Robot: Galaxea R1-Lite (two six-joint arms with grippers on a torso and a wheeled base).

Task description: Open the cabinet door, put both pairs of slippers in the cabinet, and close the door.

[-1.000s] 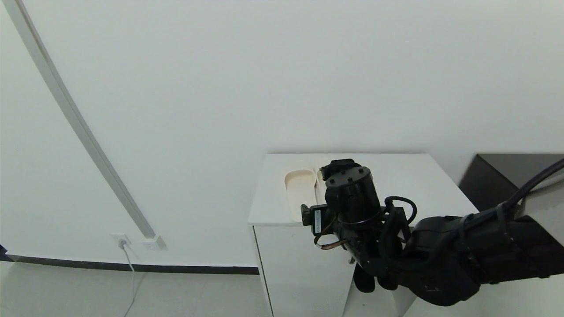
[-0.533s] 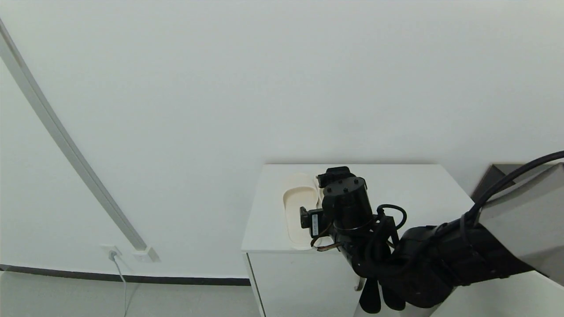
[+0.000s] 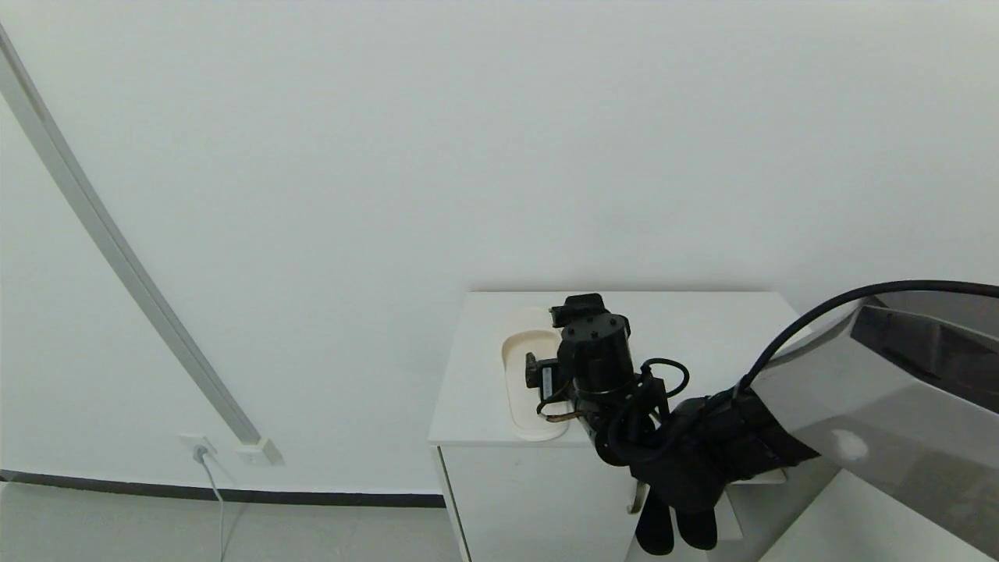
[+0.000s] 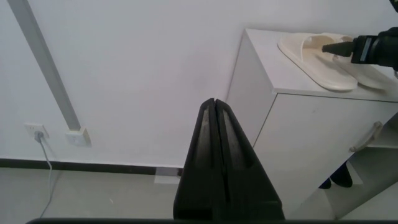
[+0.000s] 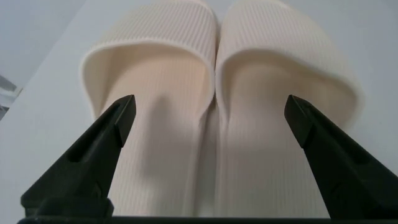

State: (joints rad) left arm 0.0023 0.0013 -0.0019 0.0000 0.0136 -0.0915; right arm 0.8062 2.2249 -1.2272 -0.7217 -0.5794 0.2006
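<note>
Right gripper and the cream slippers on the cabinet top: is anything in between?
Nothing visible does. The right gripper is open, its fingers spread to either side of the cream slippers, which lie side by side on the cabinet top. No other thing lies between them.

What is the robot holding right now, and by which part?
Nothing. The right gripper is open astride the cream slippers on the cabinet; the left gripper is shut, empty.

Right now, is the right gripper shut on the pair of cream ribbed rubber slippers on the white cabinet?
No, the right gripper has its fingers wide apart, one to each side of the cream slippers.
</note>
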